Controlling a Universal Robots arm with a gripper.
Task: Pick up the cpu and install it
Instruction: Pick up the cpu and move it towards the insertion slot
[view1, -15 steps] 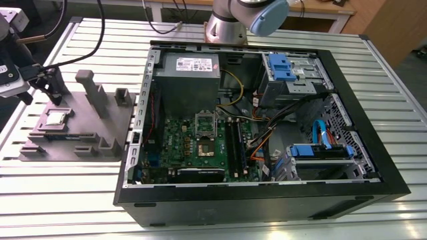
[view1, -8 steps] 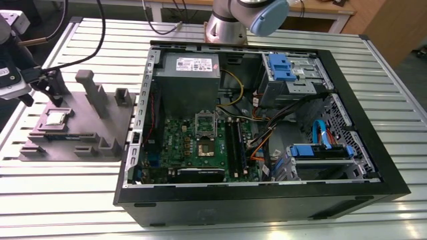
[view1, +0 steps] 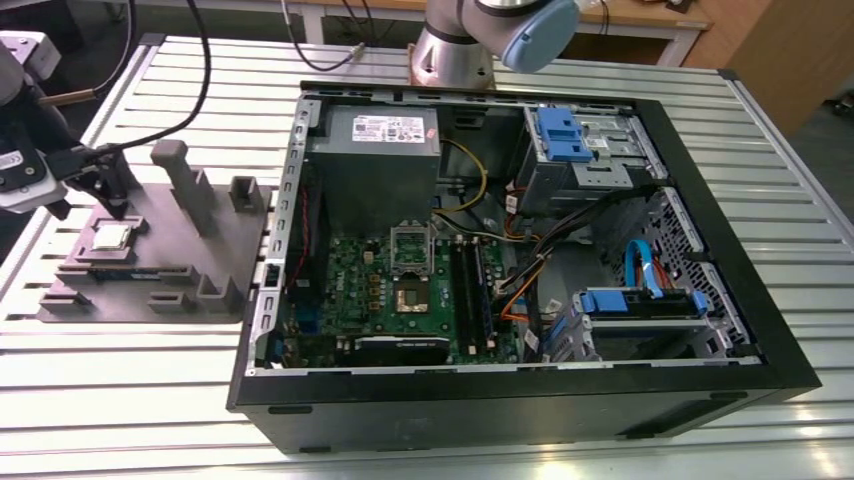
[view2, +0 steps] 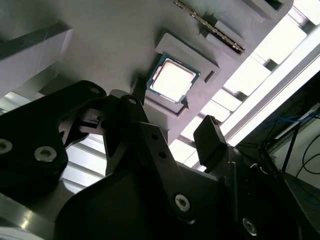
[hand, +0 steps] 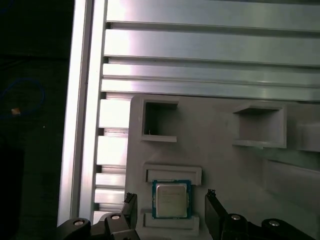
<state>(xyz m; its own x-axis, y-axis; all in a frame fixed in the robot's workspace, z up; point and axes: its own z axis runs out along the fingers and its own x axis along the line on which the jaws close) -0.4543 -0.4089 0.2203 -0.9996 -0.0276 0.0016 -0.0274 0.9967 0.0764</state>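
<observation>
The cpu is a small square chip with a shiny metal top, lying flat in a recess of the grey fixture block at the exterior view's left. My gripper hangs just above it, open, with one black finger on each side and nothing held. In both wrist views the cpu shows between the two fingertips, which stand apart from it. The motherboard socket lies inside the open computer case, with its metal frame raised.
The fixture block carries several upright posts and empty pockets around the cpu. Cables, drive bays and a power supply crowd the case. The arm's base stands behind the case on the slatted aluminium table.
</observation>
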